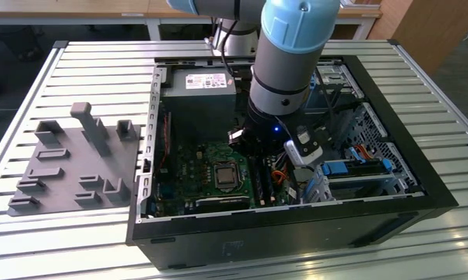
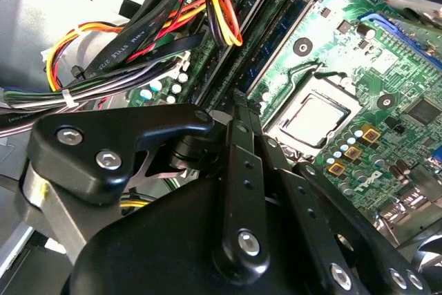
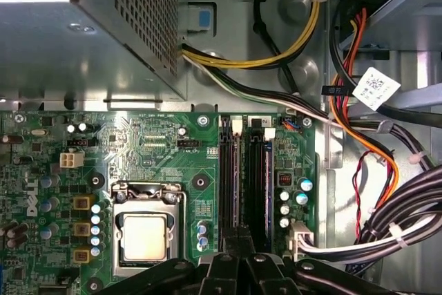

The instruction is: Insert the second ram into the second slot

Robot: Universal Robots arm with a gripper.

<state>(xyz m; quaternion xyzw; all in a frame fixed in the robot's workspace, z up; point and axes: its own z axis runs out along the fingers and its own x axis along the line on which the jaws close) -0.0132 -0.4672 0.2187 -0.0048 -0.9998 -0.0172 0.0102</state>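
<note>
The gripper [image 3: 238, 250], fingers pressed together, sits over the slots [image 3: 257, 177]. In the exterior view the arm [image 1: 284, 70] hides only their far ends; cables [image 3: 387, 226] crowd beside.

The robot arm [image 1: 284, 64] is lowered into the open computer case [image 1: 296, 227]; a grey fixture tray [image 1: 70, 157] is seen well apart.

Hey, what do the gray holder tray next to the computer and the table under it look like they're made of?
The tray looks like matte gray plastic, possibly 3D-printed: uniform dull color, blocky molded posts, no shine. The table looks like bare aluminum: pale silver slats with grooves between them and a soft sheen. Neither can be confirmed from looks alone.
</note>
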